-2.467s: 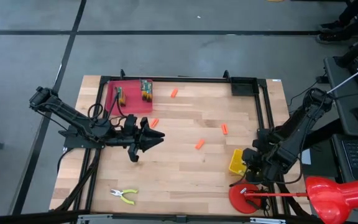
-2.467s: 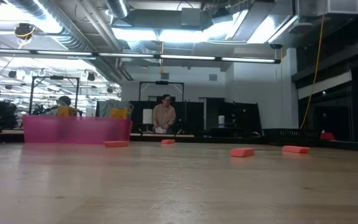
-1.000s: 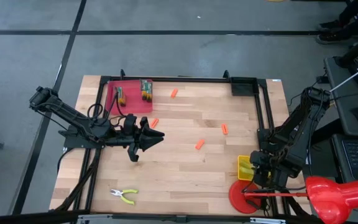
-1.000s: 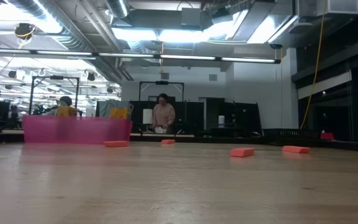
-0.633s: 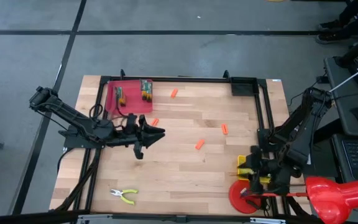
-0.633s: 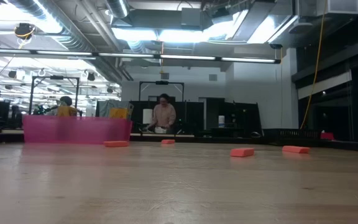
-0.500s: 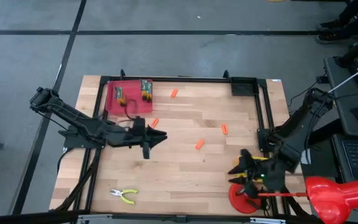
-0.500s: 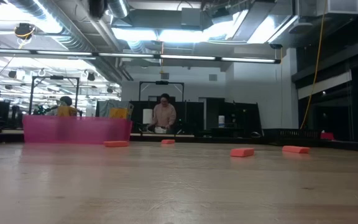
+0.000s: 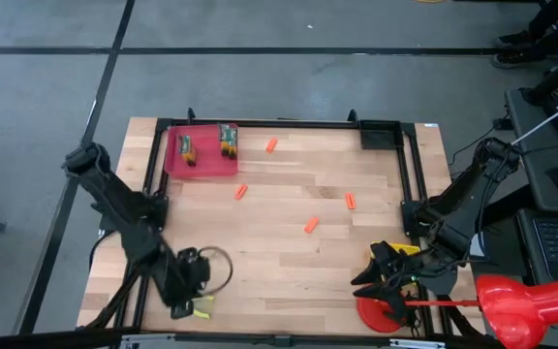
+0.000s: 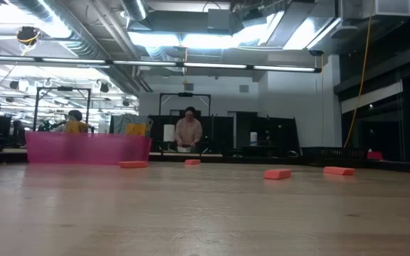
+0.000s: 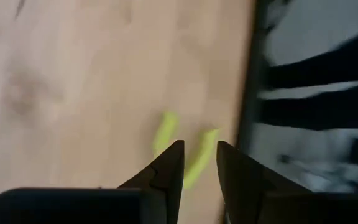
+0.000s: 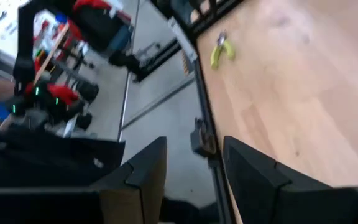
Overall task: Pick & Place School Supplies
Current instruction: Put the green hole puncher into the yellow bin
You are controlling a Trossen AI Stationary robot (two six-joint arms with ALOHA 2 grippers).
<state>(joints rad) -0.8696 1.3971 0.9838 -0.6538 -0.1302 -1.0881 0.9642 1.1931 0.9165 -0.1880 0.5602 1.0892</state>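
Two dark arms work at a wooden table (image 9: 289, 242). The left gripper (image 9: 190, 296) is down at the near left corner of the table, right over a pair of pliers (image 9: 200, 308) with yellow-green handles. In the left wrist view the two dark fingers (image 11: 166, 171) stand a little apart, with a gap between them, and the yellow-green handles (image 11: 194, 158) lie on the wood just past the tips. Nothing is held in those jaws.

The right gripper (image 9: 374, 276) is at the near right side of the table, next to a yellow mesh basket (image 9: 402, 250) and just above a round red thing (image 9: 384, 310). In the right wrist view its fingers (image 12: 145, 168) are apart with nothing between them, and the pliers show far off across the wood.

At the far left corner sits a flat pink tray (image 9: 211, 163). In it lie a green-and-yellow crayon box (image 9: 228, 139) and another small thing like it (image 9: 186, 148). Four little orange pieces lie loose on the table: one near the tray's far side (image 9: 271, 144), one just past the tray's near corner (image 9: 240, 192), one in the middle (image 9: 310, 225) and one more to the right (image 9: 351, 201).

In the low view a person (image 10: 188, 132) stands in the room far behind the table
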